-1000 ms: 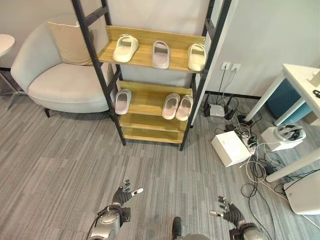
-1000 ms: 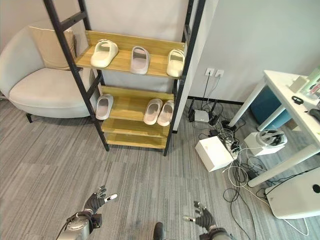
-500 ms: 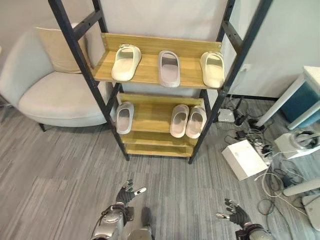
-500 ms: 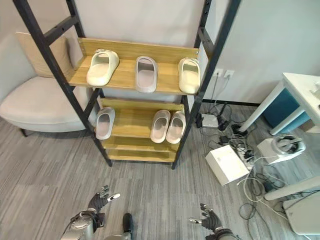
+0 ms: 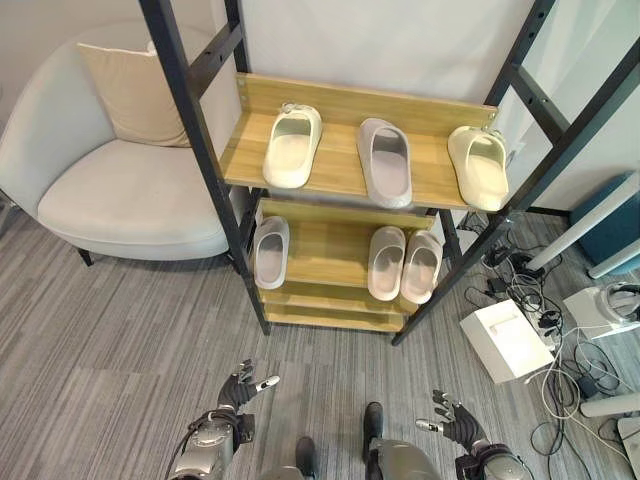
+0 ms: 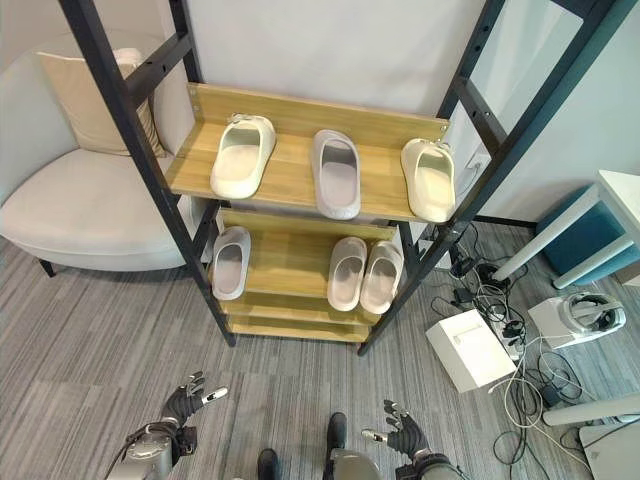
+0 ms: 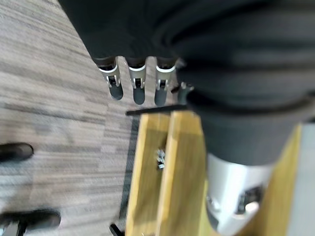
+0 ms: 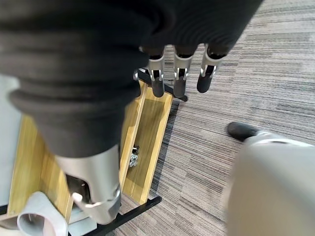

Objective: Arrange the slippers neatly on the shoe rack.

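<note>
While racked: six slippers (image 5: 292, 148).

Six slippers (image 5: 291, 147) sit on the shoe rack (image 5: 340, 170), both hands low.

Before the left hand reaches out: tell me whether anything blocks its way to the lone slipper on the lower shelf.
Nothing visible blocks it. The left hand hangs open low over bare carpet; the lone slipper lies at the lower shelf left end, beside the rack's black post.

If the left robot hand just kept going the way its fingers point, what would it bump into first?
Probably the shoe rack: the left robot hand hangs open and empty over bare carpet, fingers aimed toward the rack's lower left front. Depth is unclear, so it might meet the floor short of it.
</note>
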Tool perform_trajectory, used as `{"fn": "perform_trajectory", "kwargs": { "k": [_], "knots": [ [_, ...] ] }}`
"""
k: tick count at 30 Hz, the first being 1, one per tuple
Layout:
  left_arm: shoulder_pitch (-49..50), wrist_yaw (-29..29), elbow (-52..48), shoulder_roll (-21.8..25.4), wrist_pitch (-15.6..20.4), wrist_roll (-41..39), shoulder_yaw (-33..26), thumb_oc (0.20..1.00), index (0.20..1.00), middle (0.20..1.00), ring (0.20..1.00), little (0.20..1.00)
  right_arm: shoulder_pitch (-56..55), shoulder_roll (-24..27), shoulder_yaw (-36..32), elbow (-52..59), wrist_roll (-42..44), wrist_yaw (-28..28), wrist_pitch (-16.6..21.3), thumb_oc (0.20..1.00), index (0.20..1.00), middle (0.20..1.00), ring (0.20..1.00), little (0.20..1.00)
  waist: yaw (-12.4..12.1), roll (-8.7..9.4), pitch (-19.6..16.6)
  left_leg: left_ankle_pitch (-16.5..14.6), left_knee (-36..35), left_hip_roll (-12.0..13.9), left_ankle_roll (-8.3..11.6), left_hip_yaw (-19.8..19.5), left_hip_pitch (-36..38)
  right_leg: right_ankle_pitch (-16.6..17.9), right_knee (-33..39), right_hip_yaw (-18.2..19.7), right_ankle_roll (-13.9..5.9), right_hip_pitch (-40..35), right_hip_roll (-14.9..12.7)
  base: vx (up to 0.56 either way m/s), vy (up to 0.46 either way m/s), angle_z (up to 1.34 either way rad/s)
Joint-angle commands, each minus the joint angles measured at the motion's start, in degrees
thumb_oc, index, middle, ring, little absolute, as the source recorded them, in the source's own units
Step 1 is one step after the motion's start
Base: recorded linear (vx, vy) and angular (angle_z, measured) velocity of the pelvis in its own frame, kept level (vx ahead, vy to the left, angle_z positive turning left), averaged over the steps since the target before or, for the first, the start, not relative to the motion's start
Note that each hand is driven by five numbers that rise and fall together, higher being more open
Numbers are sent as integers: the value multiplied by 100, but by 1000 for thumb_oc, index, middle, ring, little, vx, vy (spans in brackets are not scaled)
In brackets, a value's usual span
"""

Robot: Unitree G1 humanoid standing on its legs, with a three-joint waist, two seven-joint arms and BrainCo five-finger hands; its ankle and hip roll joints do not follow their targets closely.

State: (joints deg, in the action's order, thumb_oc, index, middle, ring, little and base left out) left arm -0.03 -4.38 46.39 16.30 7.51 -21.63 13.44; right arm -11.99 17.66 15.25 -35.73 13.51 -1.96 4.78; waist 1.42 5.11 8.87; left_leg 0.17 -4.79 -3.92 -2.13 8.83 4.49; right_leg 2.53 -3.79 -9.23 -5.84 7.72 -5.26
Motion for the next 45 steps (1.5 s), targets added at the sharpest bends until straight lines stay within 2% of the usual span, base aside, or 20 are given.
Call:
{"fn": "perform_trajectory", "kwargs": {
  "k": [1,2,3,6,10,16,18,19,20,21,22,23,24,29,33,36,38,39,41,45],
  "knots": [
    [-475,52,-293,-68,253,-265,66,1000,1000,1000,1000,1000,362,418,-36,171,170,33,233,1000,1000,1000,1000,1000,-106,53,205,106,1682,573,689,-624,-539,-85,307,81,63,-735,206,41,-119,0],
    [-477,52,-291,-69,254,-265,67,1000,1000,1000,1000,1000,364,420,-37,170,170,32,233,1000,1000,1000,1000,1000,-89,50,204,97,1704,572,689,-643,-556,-89,307,63,63,-736,205,92,-57,9],
    [-467,50,-279,-101,245,-317,69,1000,1000,1000,1000,1000,378,460,-50,166,140,26,208,1000,1000,1000,1000,1000,-104,58,139,1,1278,567,661,-791,-658,-134,420,82,38,-821,174,142,38,21],
    [-405,41,-169,-149,236,-287,132,1000,1000,1000,1000,1000,317,513,-106,136,110,28,221,1000,1000,1000,1000,1000,-189,18,67,364,616,729,685,-827,-945,-195,526,105,-27,-1023,137,154,82,8],
    [-265,134,-325,-95,218,-283,165,1000,1000,1000,1000,1000,308,458,-168,115,105,29,194,1000,1000,1000,1000,1000,-169,-68,-26,180,573,651,605,-785,-671,-295,440,234,-41,-1119,7,122,153,-38],
    [-173,154,-225,-14,228,-250,44,1000,1000,1000,1000,1000,318,342,-164,81,68,-42,173,1000,1000,1000,1000,1000,-234,-59,-68,-84,584,476,435,-627,-417,-284,296,417,-153,-1133,-158,82,149,-16],
    [-165,158,-189,13,230,-196,19,1000,1000,1000,1000,1000,397,436,-82,302,-386,35,209,1000,1000,1000,1000,1000,-277,-32,-87,-193,635,431,383,-602,-379,-261,353,449,-209,-1156,-194,82,93,-17],
    [-133,150,-262,51,232,-161,-22,1000,1000,1000,1000,1000,442,715,-40,872,-1367,314,269,1000,1000,1000,1000,1000,-291,-32,-110,-204,609,431,378,-592,-349,-253,391,454,-229,-1165,-195,90,61,-15],
    [-103,137,-333,71,244,-136,-53,1000,1000,1000,1000,1000,410,852,-88,1262,-1823,440,318,1000,1000,1000,1000,1000,-286,-41,-112,-211,589,435,376,-586,-317,-253,409,459,-240,-1182,-195,77,32,-6],
    [-72,173,-386,73,258,-63,-62,1000,1000,1000,1000,1000,334,1207,-194,2170,-2636,586,463,1000,1000,1000,1000,1000,-242,-55,-124,-215,519,445,374,-556,-244,-251,457,483,-259,-1197,-184,44,27,-4],
    [-101,172,-333,49,272,-54,-50,1000,1000,1000,1000,1000,266,1344,-262,2559,-2827,539,458,1000,1000,1000,1000,1000,-220,-61,-135,-205,482,455,378,-534,-215,-250,469,500,-266,-1197,-179,23,16,-6],
    [-113,193,-272,-4,254,61,-103,1000,1000,1000,1000,1000,-229,1704,-756,4191,-3092,348,699,1000,1000,1000,1000,1000,-113,-65,-171,-160,406,473,381,-476,-143,-228,499,546,-275,-1183,-153,0,0,0],
    [-91,175,-277,-24,301,112,-142,1000,1000,1000,1000,1000,-604,1913,-1261,5412,-2864,211,994,1000,1000,1000,1000,1000,20,-79,-215,-145,309,503,395,-429,-39,-227,525,573,-287,-1209,-118,9,-30,7],
    [-32,133,-431,-63,322,59,-74,1000,1000,1000,1000,1000,-265,1894,-1574,6182,-2339,339,1145,1000,1000,1000,1000,1000,87,-128,-288,-50,104,548,412,-367,96,-192,586,606,-279,-1224,-51,1,-31,-28],
    [4,129,-471,-88,336,37,27,1000,1000,1000,1000,1000,234,1797,-1609,6230,-2346,663,1164,1000,1000,1000,1000,1000,39,-148,-318,-31,68,550,412,-411,116,-196,609,542,-265,-1261,-35,-4,-8,0],
    [51,82,-506,-105,321,29,158,1000,1000,1000,1000,1000,955,1703,-1441,5960,-3178,1407,1035,1000,1000,1000,1000,1000,-99,-177,-356,-38,55,531,401,-490,128,-203,624,453,-250,-1320,-37,17,11,9],
    [30,13,-443,-116,286,83,248,1000,1000,1000,1000,1000,1727,1643,-1125,5346,-3942,2032,709,1000,1000,1000,1000,1000,-278,-182,-375,-48,62,499,387,-591,125,-211,646,356,-238,-1381,-57,19,17,29],
    [30,13,-443,-116,286,84,246,1000,1000,1000,1000,1000,1731,1643,-1122,5343,-3942,2033,710,1000,1000,1000,1000,1000,-275,-182,-373,-48,62,498,387,-593,125,-211,646,354,-238,-1383,-57,21,14,25],
    [29,-35,-392,-91,257,119,364,1000,1000,1000,1000,1000,2437,1512,-806,4690,-4147,2388,445,1000,1000,1000,1000,1000,-491,-163,-383,-59,75,477,366,-691,119,-214,687,248,-232,-1451,-76,35,15,27],
    [20,-31,-395,-60,243,104,450,1000,1000,1000,1000,1000,3094,1473,-551,4017,-4180,2554,231,1000,1000,1000,1000,1000,-672,-141,-372,-65,111,451,352,-772,79,-211,708,173,-233,-1489,-97,15,16,21]
  ]
}}
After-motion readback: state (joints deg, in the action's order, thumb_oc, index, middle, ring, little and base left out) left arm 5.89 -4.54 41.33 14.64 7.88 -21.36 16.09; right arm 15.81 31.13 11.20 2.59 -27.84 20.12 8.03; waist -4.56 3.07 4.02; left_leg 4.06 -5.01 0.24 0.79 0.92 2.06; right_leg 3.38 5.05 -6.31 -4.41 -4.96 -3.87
